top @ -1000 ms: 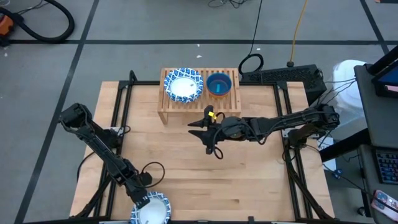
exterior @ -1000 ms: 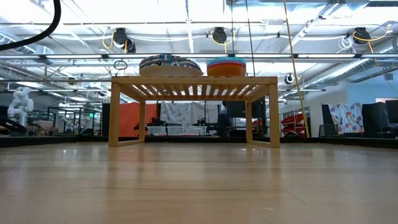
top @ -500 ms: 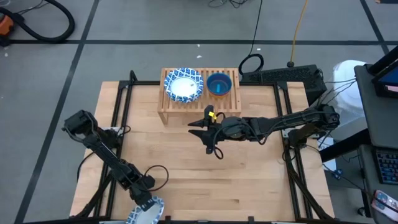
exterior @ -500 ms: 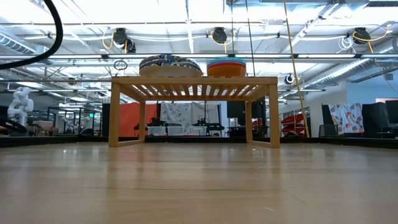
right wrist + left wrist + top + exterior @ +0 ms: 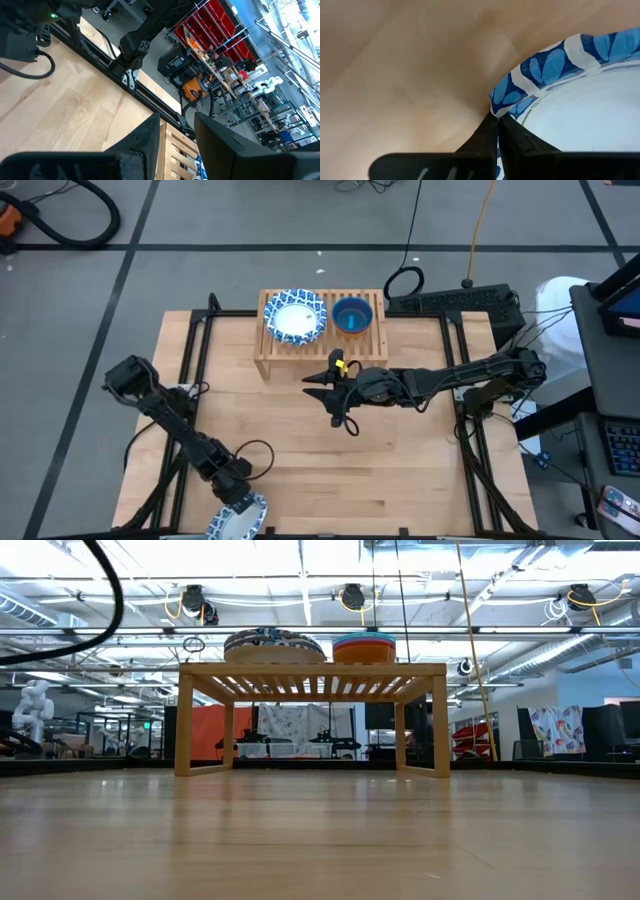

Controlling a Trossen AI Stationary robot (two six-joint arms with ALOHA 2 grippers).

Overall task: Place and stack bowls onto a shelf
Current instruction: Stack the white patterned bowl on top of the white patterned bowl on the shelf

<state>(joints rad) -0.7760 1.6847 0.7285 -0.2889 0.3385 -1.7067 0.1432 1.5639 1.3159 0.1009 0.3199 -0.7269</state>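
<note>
A blue-patterned dish (image 5: 240,523) with a white centre sits at the table's near edge, partly cut off by the high view. My left gripper (image 5: 232,500) is shut on it. The shelf (image 5: 320,352) of light wood stands at the far side. On its slatted top sit a stack of blue-patterned dishes (image 5: 295,317) and a stack of small coloured bowls (image 5: 352,316) with a blue one on top. In the low view the shelf (image 5: 312,670) carries the dishes (image 5: 273,642) and the bowls (image 5: 363,645). My right gripper (image 5: 322,390) hovers open just near of the shelf. My left gripper pinches the dish's patterned rim (image 5: 501,102) between its two fingers (image 5: 485,137), at the dish's far side. The fingers slant down from the far left. The dish (image 5: 580,115) looks tilted. I cannot tell whether its base rests on the table.
Bare tabletop (image 5: 300,450) lies between the dish and the shelf. The right arm (image 5: 440,378) stretches across the middle from the table's right. A black cable loop (image 5: 403,282) and a dark keyboard-like block (image 5: 455,304) lie beyond the far edge. The left arm's cable (image 5: 255,455) loops near its wrist.
My left arm has swung its elbow toward the table's right. Its gripper has come down and the dish has shifted a little toward the near edge. The dish now shows more tilted and more cut off by the high view's edge. The right arm has kept still.
</note>
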